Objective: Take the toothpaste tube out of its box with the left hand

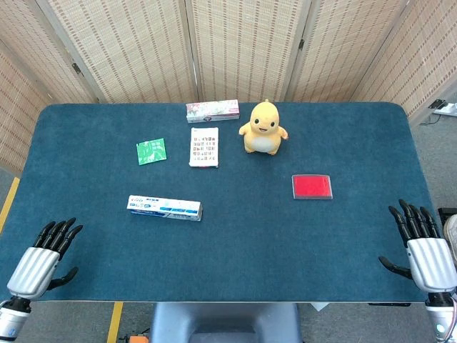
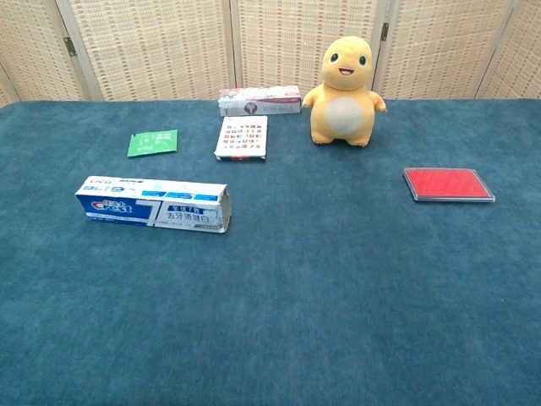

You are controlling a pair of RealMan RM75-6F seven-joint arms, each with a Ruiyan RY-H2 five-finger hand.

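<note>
A blue and white toothpaste box (image 1: 165,208) (image 2: 154,204) lies flat on the left half of the blue table, its long side running left to right. No tube shows outside it. My left hand (image 1: 44,256) hovers at the table's front left corner, fingers spread and holding nothing, well short of the box. At the front right corner, my right hand (image 1: 421,246) is likewise spread and empty. Neither hand appears in the chest view.
A yellow plush toy (image 1: 263,128) (image 2: 344,80) stands at the back centre. Beside it lie a pink and white box (image 1: 212,111) (image 2: 259,101), a printed card (image 1: 204,147) (image 2: 242,138), and a green packet (image 1: 151,151) (image 2: 153,142). A red flat case (image 1: 312,186) (image 2: 448,183) lies right of centre.
</note>
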